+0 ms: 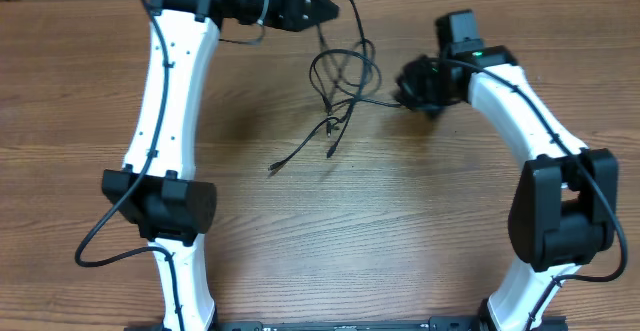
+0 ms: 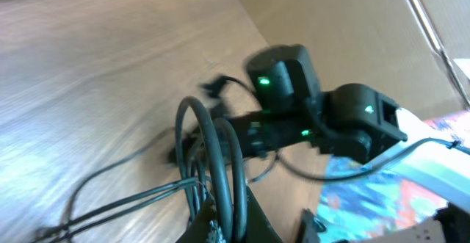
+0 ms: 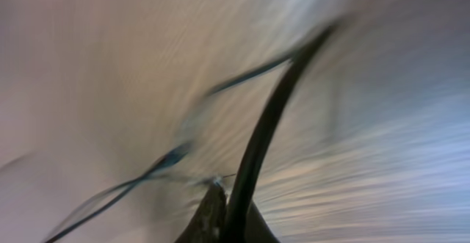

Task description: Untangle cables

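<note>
Cables [image 1: 342, 81] | right wrist view smeared | left hand [image 2: 224, 225] mostly cropped

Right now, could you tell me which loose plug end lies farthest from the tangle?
The leftmost plug end, on the longest straight strand; the other ends stop nearer the looped cables.

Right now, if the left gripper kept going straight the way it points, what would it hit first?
The cables, looped up just ahead of the left gripper, come first. Beyond them the right arm's wrist sits almost dead ahead, though how far off is hard to judge.
</note>
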